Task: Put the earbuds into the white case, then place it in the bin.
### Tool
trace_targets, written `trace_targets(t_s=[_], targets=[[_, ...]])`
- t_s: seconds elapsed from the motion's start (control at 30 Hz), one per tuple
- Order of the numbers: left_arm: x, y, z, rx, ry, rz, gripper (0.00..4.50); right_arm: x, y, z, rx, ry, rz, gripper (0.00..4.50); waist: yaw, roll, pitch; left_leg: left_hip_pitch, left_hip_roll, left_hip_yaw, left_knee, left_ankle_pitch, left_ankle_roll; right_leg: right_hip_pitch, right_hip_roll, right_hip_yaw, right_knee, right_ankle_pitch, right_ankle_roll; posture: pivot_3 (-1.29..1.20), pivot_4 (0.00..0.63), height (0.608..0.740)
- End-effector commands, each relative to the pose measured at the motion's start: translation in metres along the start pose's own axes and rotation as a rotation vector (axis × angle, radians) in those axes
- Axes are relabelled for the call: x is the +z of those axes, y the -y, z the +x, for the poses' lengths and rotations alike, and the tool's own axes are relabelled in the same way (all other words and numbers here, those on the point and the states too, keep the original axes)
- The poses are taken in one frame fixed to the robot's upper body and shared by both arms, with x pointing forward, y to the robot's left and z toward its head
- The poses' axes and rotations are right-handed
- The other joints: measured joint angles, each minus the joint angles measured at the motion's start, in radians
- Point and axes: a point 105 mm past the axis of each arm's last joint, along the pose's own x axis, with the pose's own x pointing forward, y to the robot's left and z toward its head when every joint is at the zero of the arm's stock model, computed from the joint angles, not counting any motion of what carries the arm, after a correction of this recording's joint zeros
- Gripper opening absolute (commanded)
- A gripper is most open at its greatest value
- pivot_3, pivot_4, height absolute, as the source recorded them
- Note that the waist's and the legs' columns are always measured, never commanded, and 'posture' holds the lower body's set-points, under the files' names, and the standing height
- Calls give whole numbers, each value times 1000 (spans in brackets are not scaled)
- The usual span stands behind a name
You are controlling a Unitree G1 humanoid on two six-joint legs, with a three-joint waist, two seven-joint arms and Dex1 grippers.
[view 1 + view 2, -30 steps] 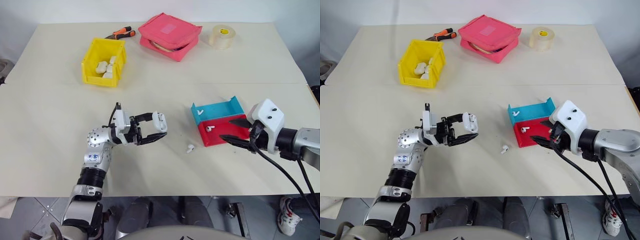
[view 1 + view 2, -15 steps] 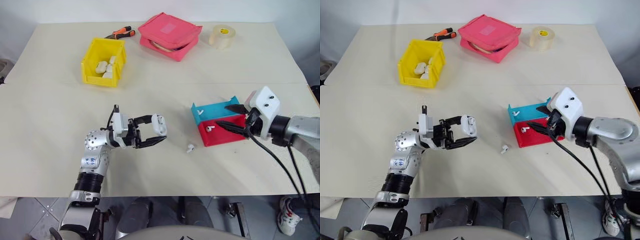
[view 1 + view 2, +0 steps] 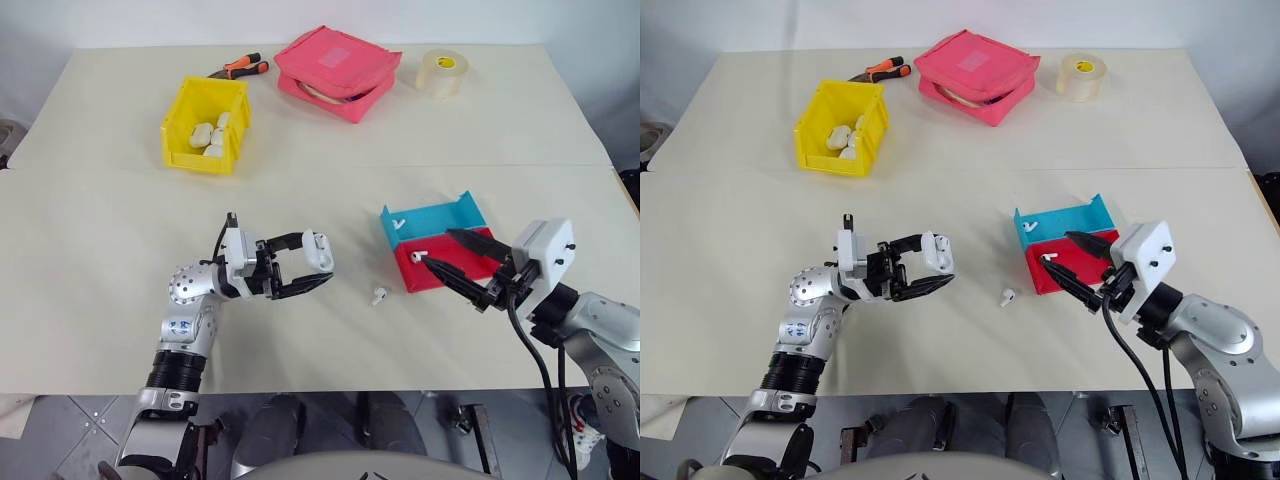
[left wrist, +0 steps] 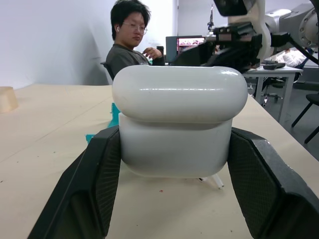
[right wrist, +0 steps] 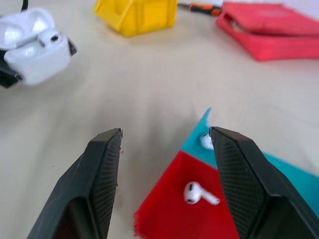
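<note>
The white case (image 3: 319, 250) is sitting between the left gripper's (image 3: 312, 263) 2 black fingers (image 4: 94, 184), which are clamping its lower half from both sides and holding it above the tabletop (image 3: 330, 140) with its lid hinged open. 1 earbud (image 3: 379, 296) is lying loose on the tabletop between the case and the trays. Another earbud (image 3: 419, 255) is lying in the red tray (image 3: 425, 276), and a 3rd earbud (image 3: 399, 223) is resting in the blue tray (image 3: 440, 218) that is touching the red one along its far side. The right gripper (image 3: 452, 252) is hovering over the red tray's near right corner, its fingers (image 5: 102, 174) standing well apart with nothing between them, the tray's earbud lying just past their tips. The bin (image 3: 208, 122) is standing far back on the left with several white cases inside. Behind it, pliers (image 3: 240, 68) are lying next to a pink pouch (image 3: 338, 70), and a tape roll (image 3: 442, 71) is sitting to the right of the pouch. In the left wrist view, a person (image 4: 130, 40) is sitting beyond the tabletop.
</note>
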Motion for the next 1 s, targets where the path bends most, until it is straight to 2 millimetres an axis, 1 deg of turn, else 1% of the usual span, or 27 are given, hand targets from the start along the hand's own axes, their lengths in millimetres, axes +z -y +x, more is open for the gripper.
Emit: trace_targets(t_s=[0.03, 0.1, 0.2, 0.3, 0.4, 0.47, 0.57, 0.73, 0.87, 1.0], targets=[[9, -5, 5, 2, 32, 42, 2799, 21, 32, 1, -163, 143, 49, 2895, -1, 0, 0, 0, 0, 0, 0, 0, 0, 0, 0, 0, 0, 0, 0, 0, 150, 740], [9, -3, 6, -6, 33, 44, 2799, 22, 41, 3, -201, 168, 87, 2895, -2, 0, 0, 1, 0, 0, 0, 0, 0, 0, 0, 0, 0, 0, 0, 0, 150, 740], [9, -3, 7, -9, 36, 47, 2799, 14, 48, 9, -209, 101, 48, 2895, -1, 1, 0, 0, 0, -1, -1, 0, 0, 0, 0, -1, 1, 0, 0, 0, 150, 740], [9, -4, 5, 0, 34, 54, 2799, 11, 55, 19, -176, -11, -81, 2895, -3, 2, 1, 0, -3, 0, 0, 0, 1, -1, 0, 0, 2, 0, 0, 0, 150, 740], [9, -5, 4, 11, 34, 60, 2799, 8, 60, 29, -96, -120, -235, 2895, -4, 3, 2, 0, -3, 1, 0, 1, 1, -1, -1, 0, 2, 0, 0, 0, 150, 740], [8, -4, 4, 16, 36, 61, 2799, 9, 65, 35, -41, -166, -297, 2895, -4, 3, 2, 0, -2, 1, 0, 1, 1, -1, -1, 0, 1, 0, 0, 0, 150, 740], [7, -3, 4, 23, 38, 60, 2799, 9, 70, 47, 37, -210, -306, 2895, -5, 3, 2, 0, -1, 1, 0, 1, 1, -1, -1, 0, 1, 0, 0, 0, 150, 740], [6, -2, 3, 33, 40, 60, 2799, -4, 75, 67, 173, -332, -335, 2895, -8, 3, 2, -1, -1, 1, 0, 1, 1, -2, -2, 0, 1, 0, 0, 0, 150, 740], [7, -1, 1, 45, 38, 64, 2799, -12, 81, 87, 198, -400, -334, 2895, -11, 3, 2, -1, -1, 1, 0, 1, 1, -2, -2, 0, 1, 0, 0, 0, 150, 740], [8, 1, -2, 59, 33, 67, 2799, -21, 80, 103, 216, -429, -323, 2895, -17, 3, 2, -1, -1, 1, 0, 1, 1, -3, -2, -1, 2, 0, 0, 0, 150, 740]])
